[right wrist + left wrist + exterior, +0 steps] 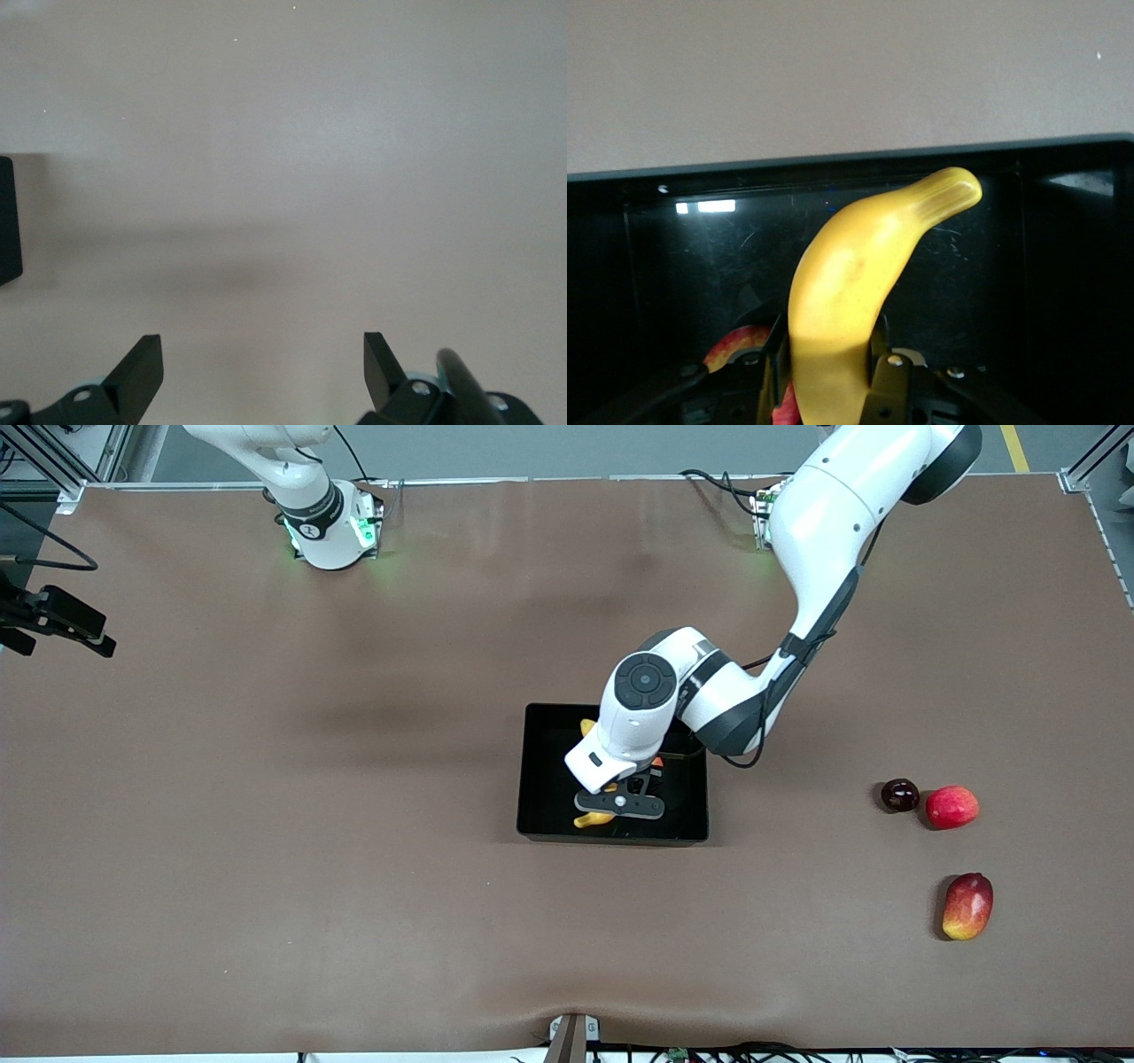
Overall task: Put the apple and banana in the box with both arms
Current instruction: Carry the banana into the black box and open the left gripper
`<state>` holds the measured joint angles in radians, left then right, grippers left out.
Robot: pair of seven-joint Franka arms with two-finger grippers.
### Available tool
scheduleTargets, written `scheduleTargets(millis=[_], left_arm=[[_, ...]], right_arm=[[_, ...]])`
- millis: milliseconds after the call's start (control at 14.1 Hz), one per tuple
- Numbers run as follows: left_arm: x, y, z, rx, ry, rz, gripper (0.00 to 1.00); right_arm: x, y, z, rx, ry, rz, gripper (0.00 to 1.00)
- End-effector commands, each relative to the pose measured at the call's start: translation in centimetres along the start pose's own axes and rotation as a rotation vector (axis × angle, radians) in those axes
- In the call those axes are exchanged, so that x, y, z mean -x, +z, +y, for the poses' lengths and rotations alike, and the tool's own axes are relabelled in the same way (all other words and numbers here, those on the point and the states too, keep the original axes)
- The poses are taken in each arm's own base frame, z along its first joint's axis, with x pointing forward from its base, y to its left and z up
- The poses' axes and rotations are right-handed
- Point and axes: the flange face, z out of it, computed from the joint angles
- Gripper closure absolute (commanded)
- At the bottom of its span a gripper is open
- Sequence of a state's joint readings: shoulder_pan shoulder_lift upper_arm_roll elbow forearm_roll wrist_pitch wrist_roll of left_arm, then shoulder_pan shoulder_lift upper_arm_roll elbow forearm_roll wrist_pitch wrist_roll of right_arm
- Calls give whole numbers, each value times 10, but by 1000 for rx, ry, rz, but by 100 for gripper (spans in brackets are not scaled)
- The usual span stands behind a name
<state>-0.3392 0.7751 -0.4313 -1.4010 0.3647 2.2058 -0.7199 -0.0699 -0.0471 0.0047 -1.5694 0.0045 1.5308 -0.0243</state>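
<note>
My left gripper (620, 804) is above the black box (540, 779) and shut on the yellow banana (859, 266), which stands between its fingers. The banana's ends show on either side of the hand in the front view (592, 819). The red and yellow apple (735, 343) lies in the box (1063, 230) under the gripper, mostly hidden; a sliver shows in the front view (656, 763). My right gripper (263, 363) is open and empty over bare table. Its hand is at the left edge of the front view.
Toward the left arm's end lie a dark plum (900, 794), a smooth pinkish-red round fruit (952, 807) and, nearer the front camera, a red-yellow mango-like fruit (967, 905). My black right gripper juts in at the right arm's end.
</note>
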Motion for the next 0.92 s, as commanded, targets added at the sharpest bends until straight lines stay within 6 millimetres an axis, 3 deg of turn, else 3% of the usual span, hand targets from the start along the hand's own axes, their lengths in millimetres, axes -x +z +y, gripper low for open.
scheduleTargets(millis=[0,283,709,780,850], left_arm=[[0,3,15,22,-6,38,100],[14,41,33,51,-8,24,100],[34,99,45,-24,-70,38,100],[34,101,45,-26,-74,46,98],[32,99,44,-24,-80,50,78]], right_arm=[[-2,-3,4,2,-2,1,0],[-2,-4,2,3,-5,5,0],[-2,-4,3,3,-4,5,0],[-2,-4,2,3,-5,5,0],[-2,-3,2,3,-5,2,0]])
